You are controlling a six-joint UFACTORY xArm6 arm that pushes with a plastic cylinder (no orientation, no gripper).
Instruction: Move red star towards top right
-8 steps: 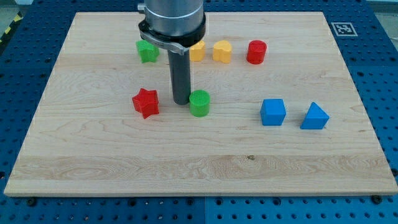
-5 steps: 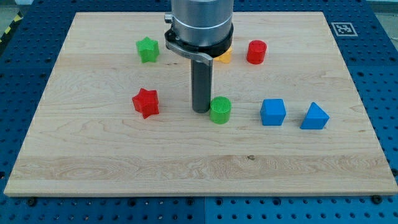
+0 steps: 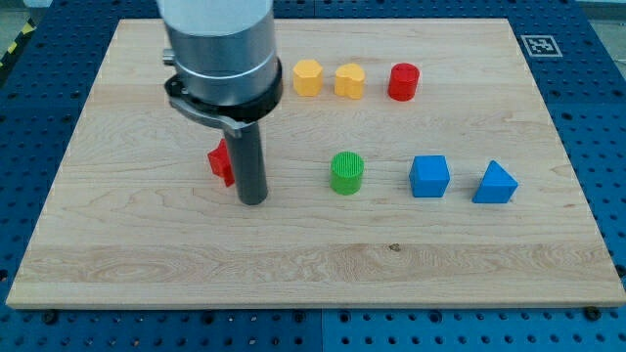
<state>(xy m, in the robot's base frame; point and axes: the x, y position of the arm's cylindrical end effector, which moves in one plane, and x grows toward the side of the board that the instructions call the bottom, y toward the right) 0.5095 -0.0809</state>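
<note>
Red star [image 3: 220, 160] sits left of board centre, partly hidden behind the rod, w/ my tip [image 3: 253, 200] down just at its lower right.

No pincer on this arm, just the plain rod, holding nothing; can't tell if the tip touches the star. Only the star's left part shows past the rod. Green cylinder [image 3: 346, 173] stands apart to the view's right, then blue cube [image 3: 429, 176] & a blue wedge-like block [image 3: 495, 183] in the same row. Near the view's top: two yellow blocks [image 3: 308, 77] [image 3: 349, 80] side by side, red cylinder [image 3: 403, 81] right of them. Wooden board [image 3: 313, 264] lies on a blue perforated table [image 3: 606, 117]; a black-and-white marker [image 3: 538, 45] at the board's top right corner.
</note>
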